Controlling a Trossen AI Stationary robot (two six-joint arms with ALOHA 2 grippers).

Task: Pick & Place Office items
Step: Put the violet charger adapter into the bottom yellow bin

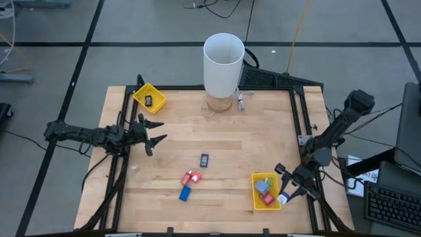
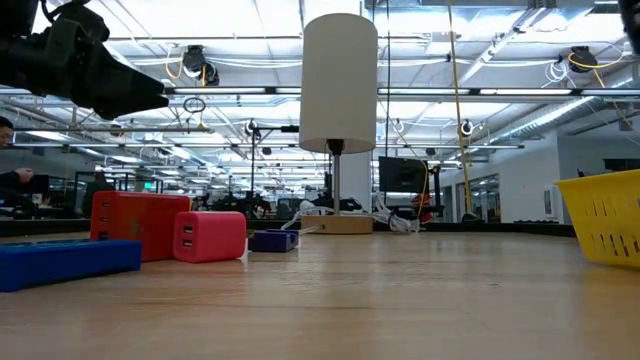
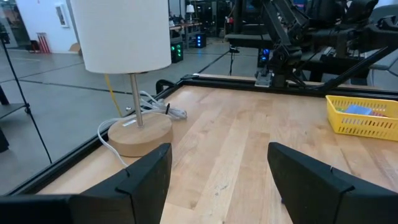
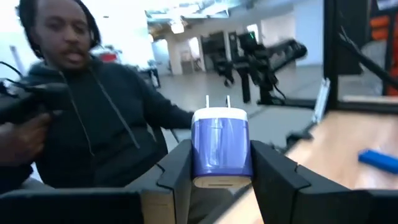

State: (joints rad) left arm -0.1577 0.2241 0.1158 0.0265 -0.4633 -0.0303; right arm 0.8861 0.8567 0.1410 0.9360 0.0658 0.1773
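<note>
My right gripper (image 1: 285, 192) hangs beside the near-right yellow tray (image 1: 255, 199) and is shut on a blue-and-white plug adapter (image 4: 221, 146). That tray holds red, grey and blue pieces (image 1: 265, 189). On the table lie a dark piece (image 1: 204, 159), a red piece (image 1: 191, 177) and a blue piece (image 1: 185, 193). The low view shows the red pieces (image 2: 140, 222) and the blue one (image 2: 70, 262) resting flat on the wood. My left gripper (image 1: 158, 135) waits open at the table's left side, with nothing between its fingers (image 3: 149, 177). My right gripper pinches the adapter's two blue side faces (image 4: 199, 155) between its two fingers (image 4: 268, 167). The metal prongs (image 4: 217, 102) stick out past the fingertips, away from the wrist. The fingers run about level, toward the table's near edge. The adapter is lifted clear of table and tray.
A tall white lamp (image 1: 223, 62) stands on a round wooden base (image 3: 138, 132) at the table's far middle, its cord (image 1: 241, 100) beside it. A second yellow tray (image 1: 150, 97) with a black piece sits at the far left. A person (image 4: 81, 106) sits beyond the table's near edge.
</note>
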